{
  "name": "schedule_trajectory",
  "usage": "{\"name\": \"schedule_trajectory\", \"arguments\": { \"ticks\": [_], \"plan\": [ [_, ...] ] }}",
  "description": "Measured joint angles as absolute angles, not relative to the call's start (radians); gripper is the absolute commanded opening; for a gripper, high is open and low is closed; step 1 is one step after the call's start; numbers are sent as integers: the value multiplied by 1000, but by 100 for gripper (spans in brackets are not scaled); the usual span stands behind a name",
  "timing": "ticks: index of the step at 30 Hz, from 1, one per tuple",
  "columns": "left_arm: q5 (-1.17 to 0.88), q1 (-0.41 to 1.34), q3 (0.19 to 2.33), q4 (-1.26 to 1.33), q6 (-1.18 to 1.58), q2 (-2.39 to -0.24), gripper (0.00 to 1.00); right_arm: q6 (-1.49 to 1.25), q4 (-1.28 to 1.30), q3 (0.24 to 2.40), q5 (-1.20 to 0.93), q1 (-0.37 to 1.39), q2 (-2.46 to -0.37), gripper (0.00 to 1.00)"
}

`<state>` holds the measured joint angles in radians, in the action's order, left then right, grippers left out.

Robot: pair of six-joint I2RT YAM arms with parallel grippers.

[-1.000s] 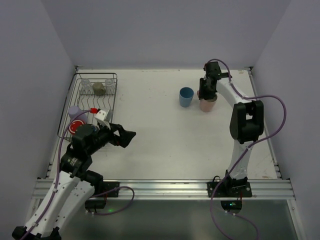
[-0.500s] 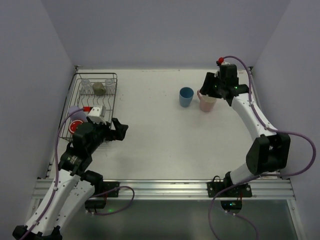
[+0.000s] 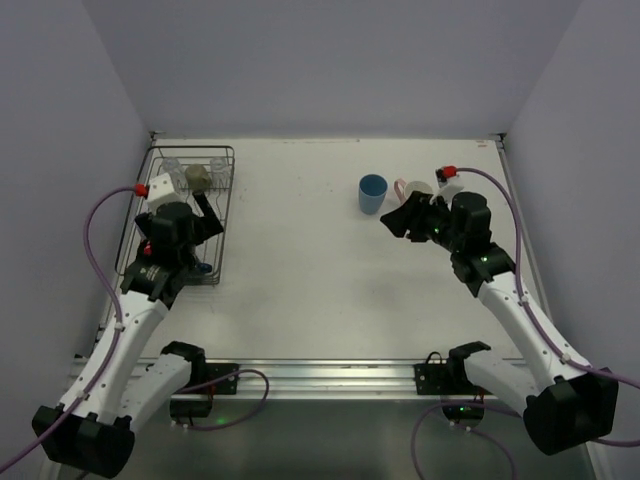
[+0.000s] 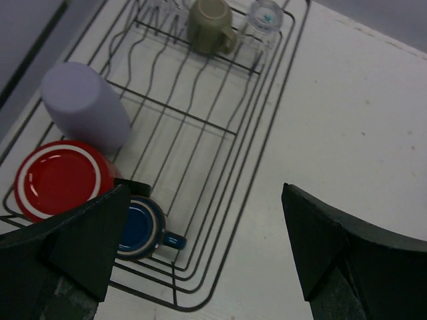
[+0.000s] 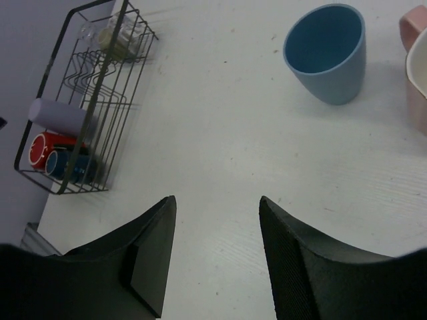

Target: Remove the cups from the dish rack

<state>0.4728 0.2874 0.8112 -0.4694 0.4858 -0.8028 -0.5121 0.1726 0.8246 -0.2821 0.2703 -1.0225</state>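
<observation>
Left gripper (image 4: 207, 253) hangs wide, empty, over the dark wire dish rack (image 4: 200, 119) at 9 o'clock, red ceramic mug (image 4: 59, 177) inside; right gripper (image 5: 215, 207), parted, empty, faces a light-blue tapered cup (image 5: 327, 50) at 1 o'clock.

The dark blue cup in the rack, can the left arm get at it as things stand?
Probably yes. The left gripper hangs open above the rack, the dark blue cup shows uncovered below it, though the red mug crowds one side.
</observation>
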Motion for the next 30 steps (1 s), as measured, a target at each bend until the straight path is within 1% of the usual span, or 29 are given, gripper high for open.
{"name": "schedule_trajectory", "arguments": {
  "ticks": [3, 7, 12, 18, 24, 30],
  "plan": [
    [498, 182, 844, -455, 478, -877, 100, -521, 126, 774, -321, 281, -971, 57],
    [453, 7, 896, -433, 469, -992, 100, -523, 93, 711, -370, 284, -942, 57],
    [398, -117, 904, -405, 457, -1103, 100, -523, 82, 669, -413, 286, -918, 58],
    [344, -200, 923, -374, 442, -1227, 100, -523, 61, 661, -447, 291, -912, 58],
    [336, -233, 928, -336, 425, -1290, 100, -517, 51, 661, -460, 321, -936, 58],
    [336, -247, 955, -306, 416, -1402, 93, -512, 52, 661, -459, 342, -947, 57]
  ]
}}
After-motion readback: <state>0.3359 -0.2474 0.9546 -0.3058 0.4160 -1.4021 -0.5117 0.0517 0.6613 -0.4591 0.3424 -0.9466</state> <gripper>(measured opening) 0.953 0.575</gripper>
